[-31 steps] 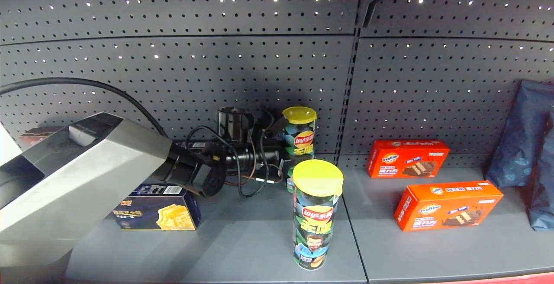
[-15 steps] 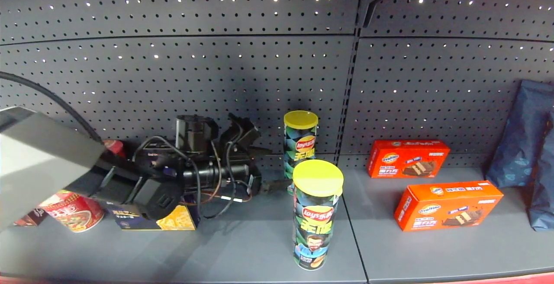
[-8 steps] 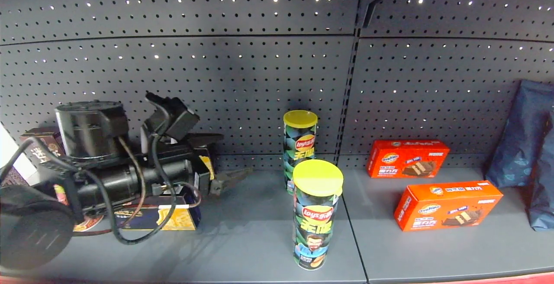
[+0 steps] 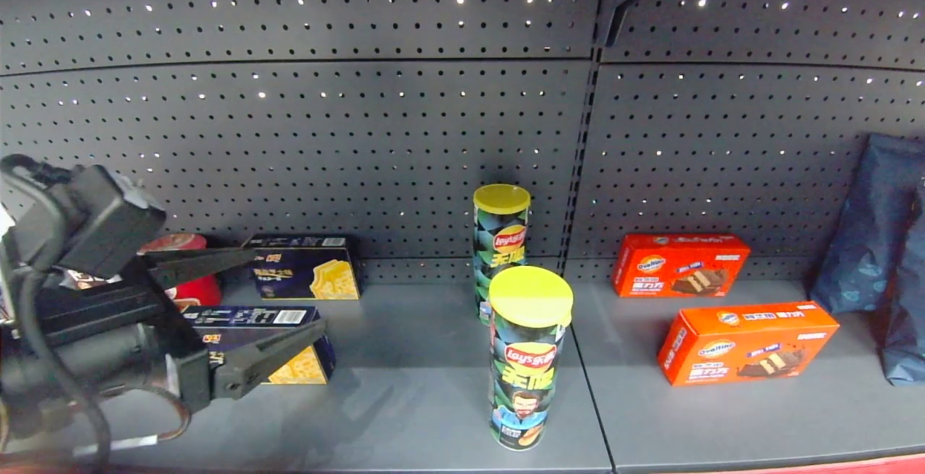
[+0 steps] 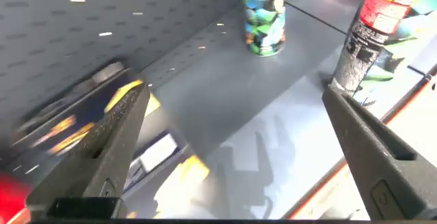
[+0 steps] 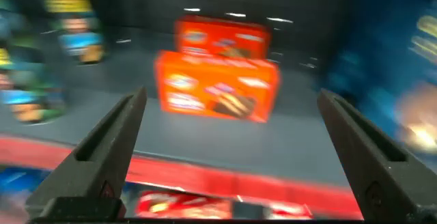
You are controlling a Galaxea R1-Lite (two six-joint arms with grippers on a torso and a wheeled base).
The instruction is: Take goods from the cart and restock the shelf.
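Left gripper point(image 4: 287, 288) spread wide and empty above a blue box point(image 4: 249, 316) at the left end of the shelf point(image 4: 433, 409), rear chip can point(image 4: 501, 239) upright behind front chip can point(image 4: 530, 358) mid-shelf, right gripper point(image 6: 232, 95) wide open, facing orange boxes point(image 6: 217, 87).

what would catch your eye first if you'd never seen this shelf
The tall chip can with its bright yellow lid stands upright at the front middle of the grey shelf, with a second chip can close behind it. To its right lie a front orange box and a back orange box. At the left, the left gripper hangs open and empty by a dark blue box.
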